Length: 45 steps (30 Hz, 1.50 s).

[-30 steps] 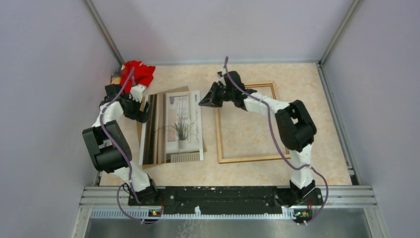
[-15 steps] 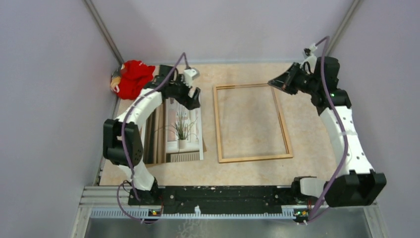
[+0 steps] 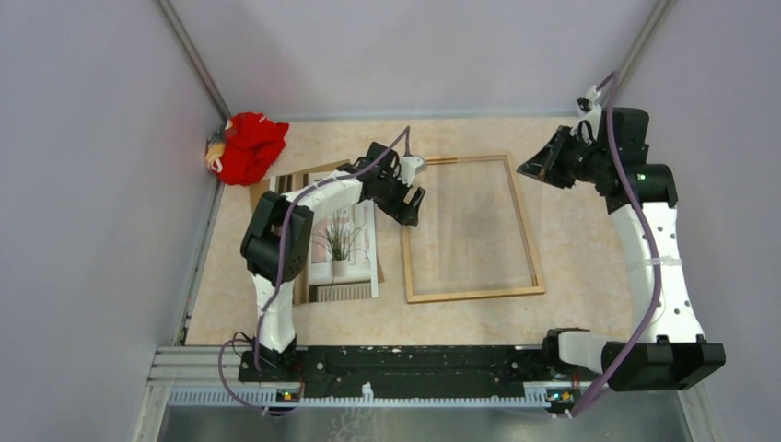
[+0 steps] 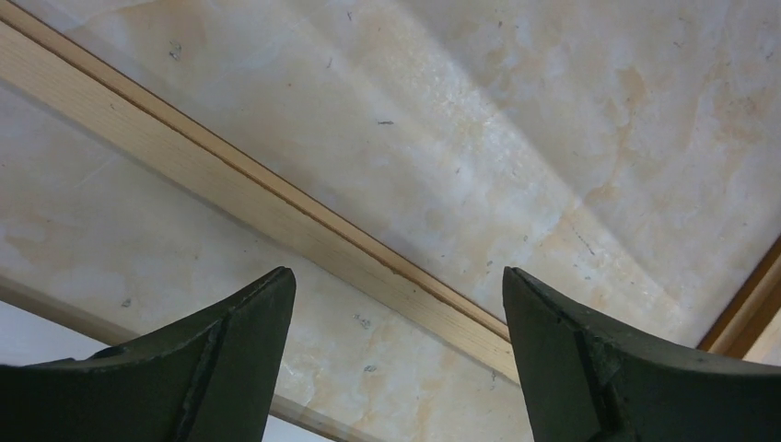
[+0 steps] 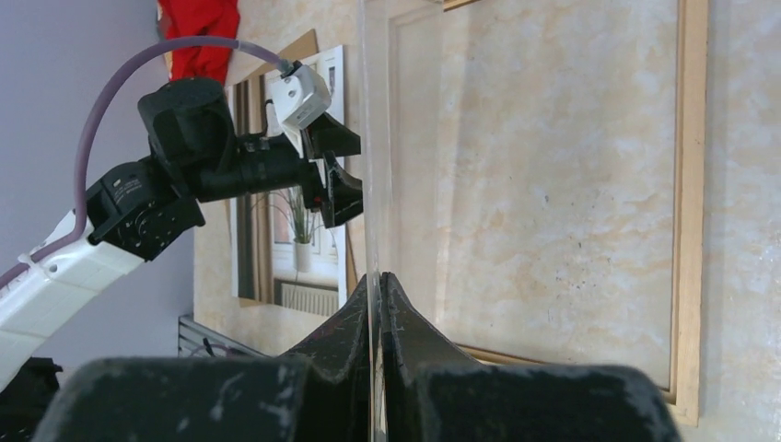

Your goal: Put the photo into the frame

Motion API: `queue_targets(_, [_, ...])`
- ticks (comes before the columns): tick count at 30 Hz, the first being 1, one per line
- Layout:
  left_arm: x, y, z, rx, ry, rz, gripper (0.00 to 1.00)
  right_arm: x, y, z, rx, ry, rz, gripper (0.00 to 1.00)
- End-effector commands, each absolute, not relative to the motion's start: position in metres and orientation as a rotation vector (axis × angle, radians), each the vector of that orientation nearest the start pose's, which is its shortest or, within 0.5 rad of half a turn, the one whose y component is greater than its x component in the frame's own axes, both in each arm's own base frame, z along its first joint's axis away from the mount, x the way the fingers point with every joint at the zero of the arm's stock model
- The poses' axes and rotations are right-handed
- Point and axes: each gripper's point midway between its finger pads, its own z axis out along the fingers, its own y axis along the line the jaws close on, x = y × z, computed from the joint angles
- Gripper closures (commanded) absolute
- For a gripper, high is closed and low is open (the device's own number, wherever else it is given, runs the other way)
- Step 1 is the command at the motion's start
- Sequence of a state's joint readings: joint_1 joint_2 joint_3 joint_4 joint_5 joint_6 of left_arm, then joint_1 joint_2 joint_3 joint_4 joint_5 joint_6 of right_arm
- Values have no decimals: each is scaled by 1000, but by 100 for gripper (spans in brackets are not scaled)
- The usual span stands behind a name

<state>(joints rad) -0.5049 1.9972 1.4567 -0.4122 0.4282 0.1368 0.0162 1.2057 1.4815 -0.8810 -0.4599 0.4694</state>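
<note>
The golden-brown frame (image 3: 474,294) lies flat right of centre, with bare table inside it. The photo (image 3: 341,239), plant print up, lies left of it on a brown backing board (image 3: 313,173). My right gripper (image 3: 534,166) is above the frame's far right corner, shut on the edge of a clear sheet (image 5: 373,138) that slants over the frame. In the right wrist view its jaws (image 5: 378,281) pinch that sheet, with the frame (image 5: 686,184) and photo (image 5: 299,230) below. My left gripper (image 3: 412,204) is open and empty over the frame's left rail (image 4: 276,203).
A red cloth toy (image 3: 247,145) lies in the far left corner. Grey walls close in the left, back and right sides. The left arm (image 5: 184,184) reaches across the photo's far end. The rail with the arm bases (image 3: 414,359) runs along the near edge.
My left arm has swung right, from the photo's left edge to the frame's left rail. My right gripper has moved far right and up with the clear sheet. Frame and photo have not moved.
</note>
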Motion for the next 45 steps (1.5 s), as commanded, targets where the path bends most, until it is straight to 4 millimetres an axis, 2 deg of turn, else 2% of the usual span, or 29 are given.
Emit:
queue_targets(1, [398,-297,65,932,2311,-595,14,306,93,339,216,2168,735,100])
queue_targets(6, [400,-287,44,953,2347,-490,32,309,98,339,215,2169,775,100])
queue_targets(12, [403,-277,27,988,2346,-409,43,310,105,331,223,2179,834,100])
queue_targets(18, [417,-271,19,1055,2307,-313,70,308,109,323,238,2187,874,100])
queue_targets(19, [419,-271,21,1055,2304,-308,72,307,110,322,241,2186,881,100])
queue_targets(23, [414,-277,28,1044,2310,-358,73,307,111,314,259,2191,896,100])
queue_targets(28, [396,-281,39,967,2377,-463,61,310,109,306,292,2191,890,100])
queue_targets(31, [392,-276,49,839,2405,-485,59,313,110,301,329,2178,909,100])
queue_targets(36, [390,-260,40,716,2463,-420,65,316,107,289,383,2193,892,100])
queue_targets(45, [404,-228,4,442,2558,-167,91,316,102,299,395,2160,855,100])
